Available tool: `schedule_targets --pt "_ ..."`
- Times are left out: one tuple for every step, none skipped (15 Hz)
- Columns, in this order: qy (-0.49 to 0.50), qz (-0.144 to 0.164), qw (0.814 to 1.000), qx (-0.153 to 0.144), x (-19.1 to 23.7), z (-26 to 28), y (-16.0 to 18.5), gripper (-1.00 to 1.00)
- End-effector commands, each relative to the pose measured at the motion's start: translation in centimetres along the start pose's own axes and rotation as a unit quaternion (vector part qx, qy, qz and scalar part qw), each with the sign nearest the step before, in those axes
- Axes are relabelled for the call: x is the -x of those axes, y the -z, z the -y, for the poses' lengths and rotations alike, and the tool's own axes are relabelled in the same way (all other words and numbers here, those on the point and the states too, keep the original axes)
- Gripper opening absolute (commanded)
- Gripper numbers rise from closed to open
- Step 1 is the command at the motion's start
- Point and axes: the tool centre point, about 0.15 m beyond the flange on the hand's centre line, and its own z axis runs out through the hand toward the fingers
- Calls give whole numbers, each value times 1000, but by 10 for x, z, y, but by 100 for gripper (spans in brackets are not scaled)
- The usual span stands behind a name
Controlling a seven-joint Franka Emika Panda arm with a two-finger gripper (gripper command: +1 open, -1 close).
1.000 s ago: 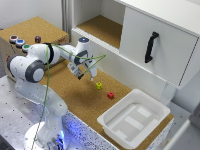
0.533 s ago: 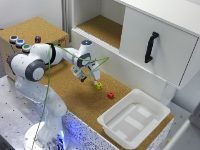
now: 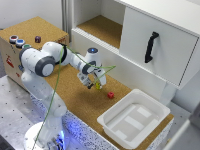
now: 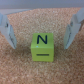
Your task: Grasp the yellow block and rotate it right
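Your gripper [image 3: 95,82] has dropped over the yellow block [image 4: 43,46].
Fingers [image 4: 74,31] spread, straddling it; centre them, lower, then pinch squarely.

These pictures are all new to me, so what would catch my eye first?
Probably the white robot arm bending over the cork tabletop, its tool lowered around the yellow block, which carries a black letter N; the tool's fingers stand open on either side. Close by lie a small red block and a white tray, below a white cabinet with a black handle.
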Motion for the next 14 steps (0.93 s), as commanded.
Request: schedule_targets --pt "7 21 1000 10 -3 4 -3 -100" --pt "9 23 1000 11 0 6 -2 -100" --pt "9 24 1000 9 2 7 -1 -100" --pt "7 25 1000 9 2 8 0 -100" --pt "7 25 1000 12 2 10 1 -100" --pt "2 24 1000 11 3 11 3 -100" --pt "0 22 1000 12 3 11 5 -100" --pt "-1 24 1000 11 3 12 6 -100" --pt "1 25 1000 11 3 13 6 -100" --pt "4 26 1000 11 3 14 8 -100" --pt "4 28 1000 11 3 14 10 -100" --pt "0 27 1000 16 3 15 14 -100" --pt "-20 32 999 27 5 15 22 -100" --pt "-34 44 996 74 11 17 24 -100"
